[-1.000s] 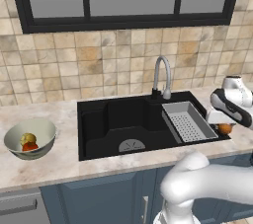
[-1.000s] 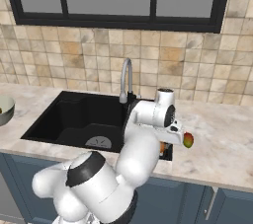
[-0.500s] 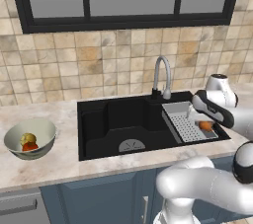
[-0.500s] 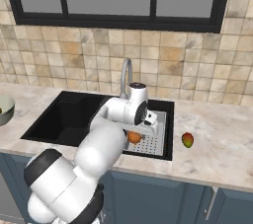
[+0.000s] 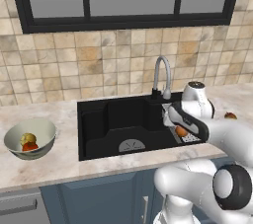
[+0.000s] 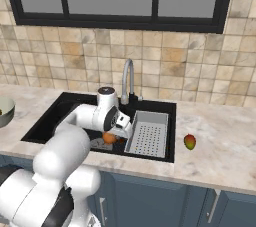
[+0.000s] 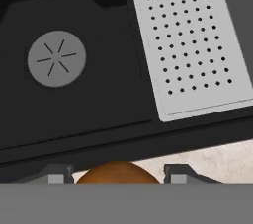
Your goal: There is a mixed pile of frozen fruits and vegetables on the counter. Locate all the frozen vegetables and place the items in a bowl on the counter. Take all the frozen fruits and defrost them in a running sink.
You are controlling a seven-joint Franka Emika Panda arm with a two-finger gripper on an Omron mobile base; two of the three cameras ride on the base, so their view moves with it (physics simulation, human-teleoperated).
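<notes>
My gripper [image 6: 111, 137] is shut on the small orange ball [image 6: 108, 138], one of the frozen fruits, and holds it over the black sink [image 6: 60, 116] just left of the grey perforated tray [image 6: 149, 132]. In the hand view the orange ball [image 7: 117, 172] sits between the fingertips [image 7: 55, 175], with the round drain [image 7: 57, 58] beyond. The left base view has the orange ball [image 5: 182, 131] under my hand. The red-green mango-like fruit [image 6: 189, 142] lies on the counter [image 6: 220, 146] right of the sink. The bowl [image 5: 39, 130] at the left holds the yellowish piece [image 5: 28, 139] and the red piece [image 5: 30, 146].
A curved chrome faucet [image 6: 127, 78] rises behind the basin, close to my wrist. A tiled wall and a dark-framed window stand behind the counter. Blue cabinet fronts [image 6: 150, 196] run below the counter's edge.
The arm has swung left from the counter right of the sink, carrying the orange ball across the tray to above the basin. The mango-like fruit and the bowl have stayed put.
</notes>
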